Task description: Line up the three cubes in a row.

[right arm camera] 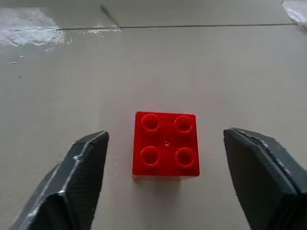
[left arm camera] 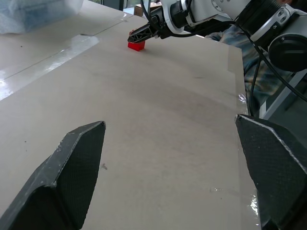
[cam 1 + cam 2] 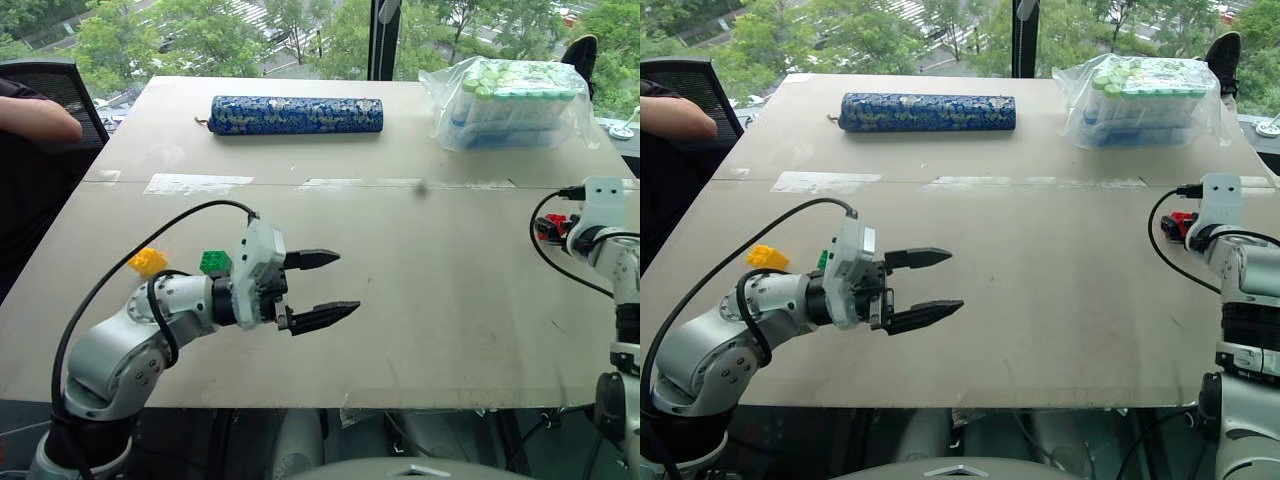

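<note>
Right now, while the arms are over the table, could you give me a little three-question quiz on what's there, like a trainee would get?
1. True or false: the red cube sits between the right gripper's two fingers, with a gap on each side.
2. Which cubes lie on the table's left side, behind the left gripper? A) red and green B) yellow and green C) red and yellow
3. Fill in: the left gripper's fingers are ____ with nothing between them.

Key: 1 true; 2 B, the yellow cube and green cube; 3 open.

red cube [image 1: 165,143]: glossy plastic | table [image 1: 192,72]: smooth, prob. laminate | fingers [image 1: 81,177]: textured matt blk
</note>
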